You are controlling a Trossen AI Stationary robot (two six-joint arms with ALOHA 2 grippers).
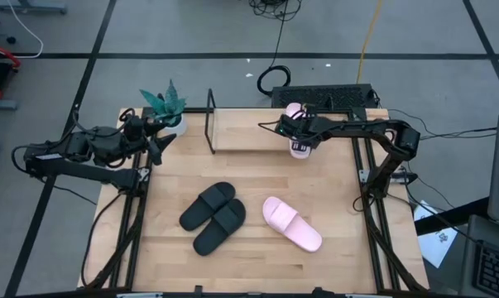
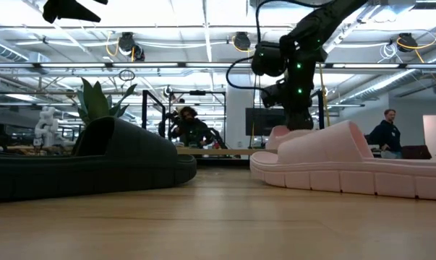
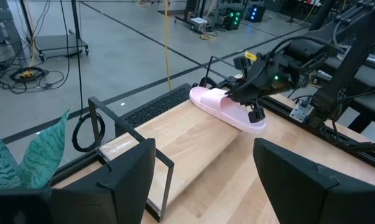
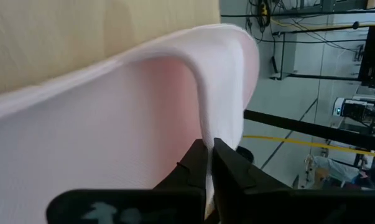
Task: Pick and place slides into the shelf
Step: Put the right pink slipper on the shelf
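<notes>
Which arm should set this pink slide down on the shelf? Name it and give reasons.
Right. The right gripper is shut on the pink slide and holds it over the shelf's right end. The left gripper is open, empty, parked at the table's left edge near the plant.

Two slides are showing matte black, while the slide on the table and the held slide are showing light pink. The shelf board is looking pale wood in a black frame, and the plant is showing teal mottled leaves.

No legible text or labels.
</notes>
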